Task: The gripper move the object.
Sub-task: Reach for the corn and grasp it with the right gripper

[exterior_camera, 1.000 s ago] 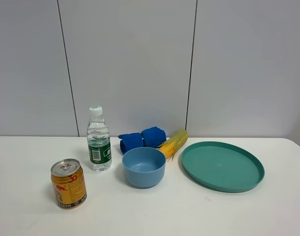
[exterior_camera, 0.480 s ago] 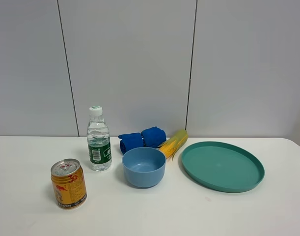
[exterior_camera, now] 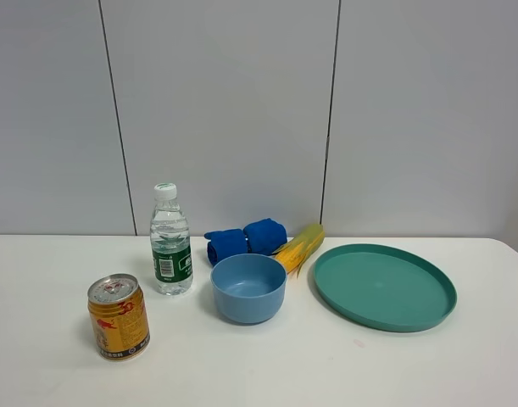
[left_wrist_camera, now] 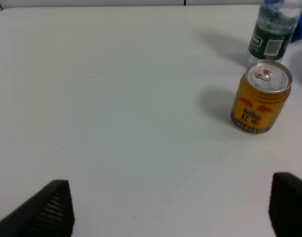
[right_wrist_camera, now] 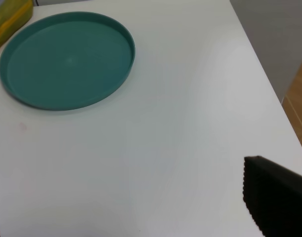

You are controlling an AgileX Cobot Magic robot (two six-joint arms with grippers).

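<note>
The ear of corn (exterior_camera: 299,246), yellow with a green-yellow husk, lies on the white table behind the blue bowl (exterior_camera: 248,287), between the rolled blue cloth (exterior_camera: 245,238) and the teal plate (exterior_camera: 384,285). One end of the corn shows at the edge of the right wrist view (right_wrist_camera: 10,19). My left gripper (left_wrist_camera: 170,200) is open and empty over bare table, short of the gold can (left_wrist_camera: 261,97). My right gripper (right_wrist_camera: 121,197) is open and empty over bare table near the plate (right_wrist_camera: 66,59). Neither arm shows in the high view.
A water bottle (exterior_camera: 170,241) stands left of the bowl, and the gold can (exterior_camera: 118,316) stands nearer the front left. The bottle also shows in the left wrist view (left_wrist_camera: 274,30). The table's right edge (right_wrist_camera: 269,79) drops off to the floor beside the right gripper.
</note>
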